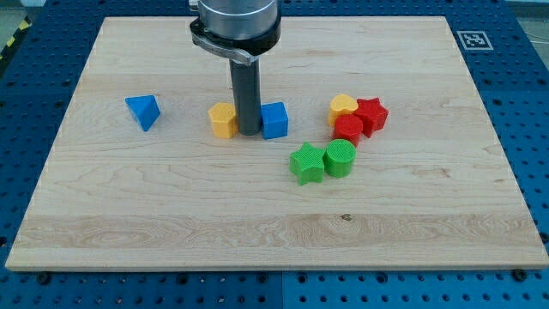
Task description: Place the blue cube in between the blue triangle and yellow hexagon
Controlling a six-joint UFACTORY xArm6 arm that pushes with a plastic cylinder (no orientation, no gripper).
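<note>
While my tip (249, 131) is standing wedged between the yellow hexagon (223, 119) and the blue cube (274, 120), touching or nearly touching both, it is grasping nothing, being a bare rod. The cube is sitting on the hexagon's right in the view, while the blue triangle (143, 112) is lying well apart toward the view's left. The risk, as I judge it, is pushing leftward and dragging the hexagon along, closing the gap meant for the cube. No writing is showing; only a square black-and-white marker (473, 39) is sitting at the board's (283, 232) top right corner.
</note>
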